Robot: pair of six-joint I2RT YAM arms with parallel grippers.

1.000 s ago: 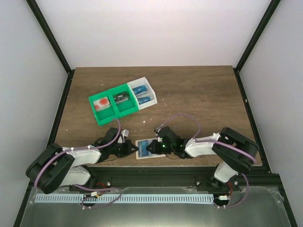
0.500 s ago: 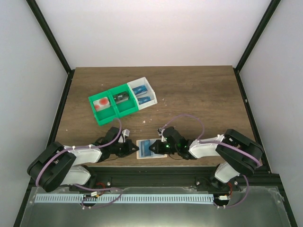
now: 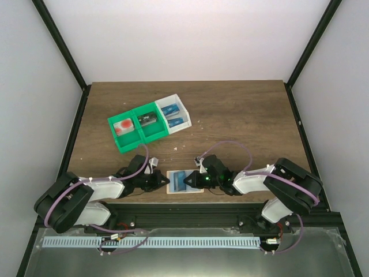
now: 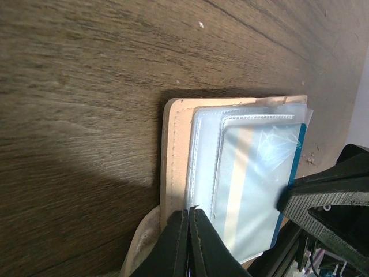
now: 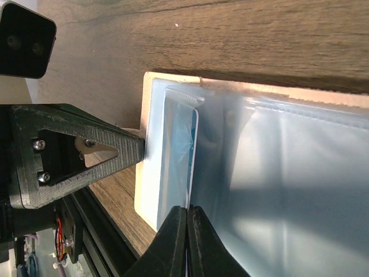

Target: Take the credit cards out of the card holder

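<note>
So the card holder [image 3: 198, 187] is lying flat on the tabletop [image 3: 242, 121] at the lower middle of the overhead shot, right between the two arms. The left hand [image 3: 165, 182] comes in from the left, and its fingers [image 4: 176, 245] are clamped tight on the holder's tan edge at the bottom of its own wrist view.

The right hand [image 3: 185, 183] reaches in from the right side. In its wrist view the fingers [image 5: 199, 239] are squeezed together at the bottom of the frame, and it looks like they're pinching the edge of the credit card [image 5: 179, 153]. That card is mostly inside the clear pocket, with a blue edge poking out.

Up in the upper left part of the tabletop sit the green bins [image 3: 131, 144] and a white bin [image 3: 183, 108] touching them, well apart from the holder. Two blue cards [image 3: 170, 108] lie in the white one.
</note>
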